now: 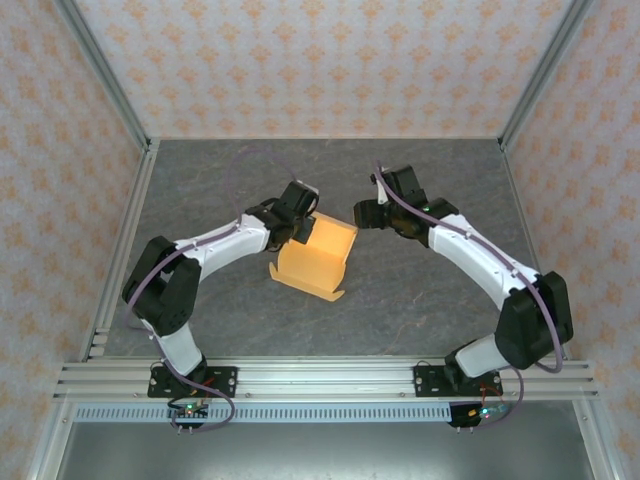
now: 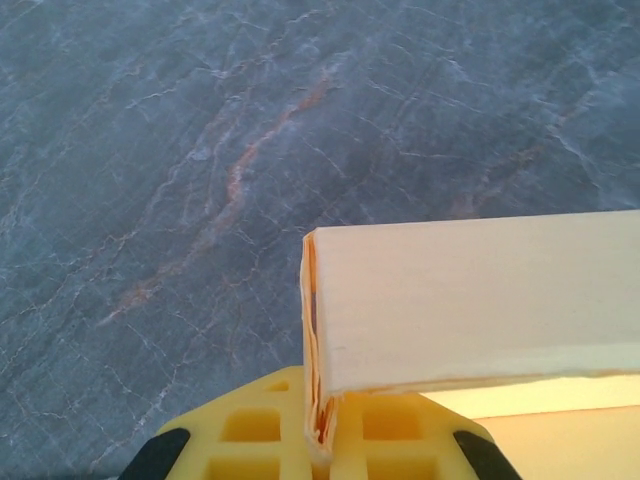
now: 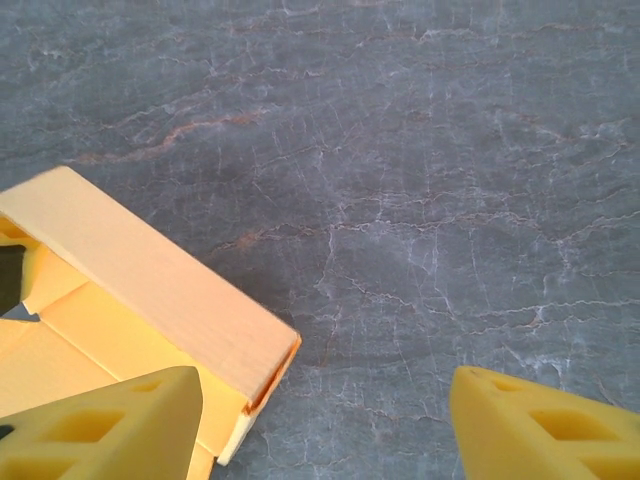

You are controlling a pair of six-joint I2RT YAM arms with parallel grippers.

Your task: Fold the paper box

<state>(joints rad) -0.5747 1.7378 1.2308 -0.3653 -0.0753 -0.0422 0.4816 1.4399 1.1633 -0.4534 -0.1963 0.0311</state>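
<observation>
Looking at where everything sits: the paper box (image 1: 315, 262) is parked mid-table (image 1: 200, 190) between the two arms, half-formed, walls standing and a small flap lying flat at its near edge. The left gripper (image 1: 298, 228) is pressed together on the box's far-left corner. On its wrist cam the doubled card edge is wedged right between the yellow fingers (image 2: 200, 460), and the upright wall runs off to the right from there, toward the other arm. The right gripper (image 1: 366, 214) is spread wide and holding nothing, hanging just beside the far-right corner. From its own cam the box lies off to the left, and that corner pokes into the gap next to the left finger (image 3: 150, 410), with only bare table near the other one. So what matters imo is that the far wall's long axis runs gripper to gripper. The left one has one end pinned, and the right is the free arm, nearest the other end. I'd guess it has to slide toward the box a bit before closing, or it'll just clip the corner
</observation>
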